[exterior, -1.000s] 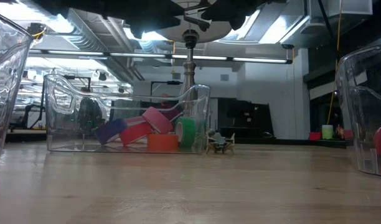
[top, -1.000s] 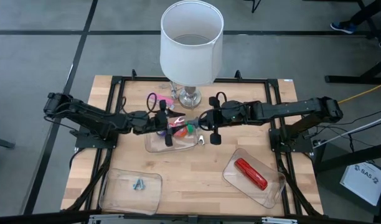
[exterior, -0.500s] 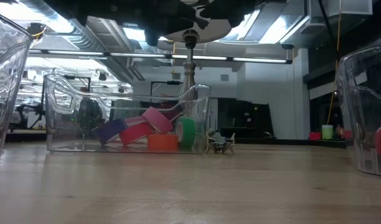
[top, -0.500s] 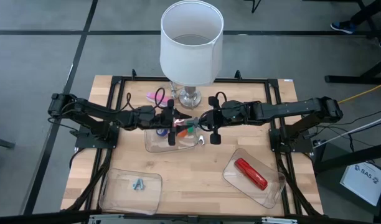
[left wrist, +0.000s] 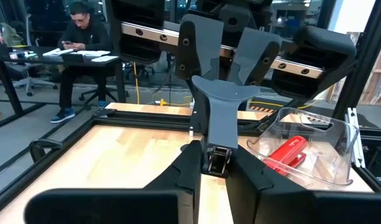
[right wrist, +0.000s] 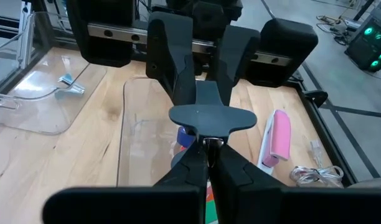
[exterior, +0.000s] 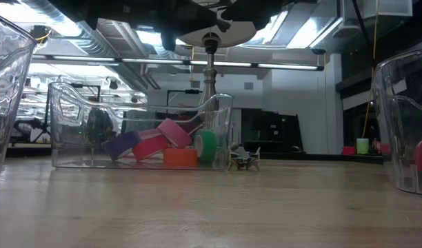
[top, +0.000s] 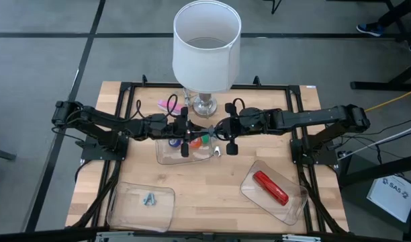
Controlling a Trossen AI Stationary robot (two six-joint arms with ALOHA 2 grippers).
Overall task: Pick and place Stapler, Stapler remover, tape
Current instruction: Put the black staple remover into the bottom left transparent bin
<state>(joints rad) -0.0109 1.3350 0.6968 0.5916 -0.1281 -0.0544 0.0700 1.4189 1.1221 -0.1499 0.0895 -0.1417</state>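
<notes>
Tape rolls point(exterior: 163, 146) share their clear bin point(exterior: 73, 124) beneath a lamp point(top: 206, 47).

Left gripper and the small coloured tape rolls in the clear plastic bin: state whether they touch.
Apart. Low view: the small coloured tape rolls lie low in the clear plastic bin, no fingers among them; the left gripper hangs well above.

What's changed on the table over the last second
The left gripper moved toward the middle of the table and now hangs over the clear bin of tape rolls, its fingers drawn nearly together. It seems to hold a small grey thing. A pink object near the lamp base stayed in view as the arm moved. The right gripper stayed shut beside it; the red stapler and rolls stayed put.
</notes>
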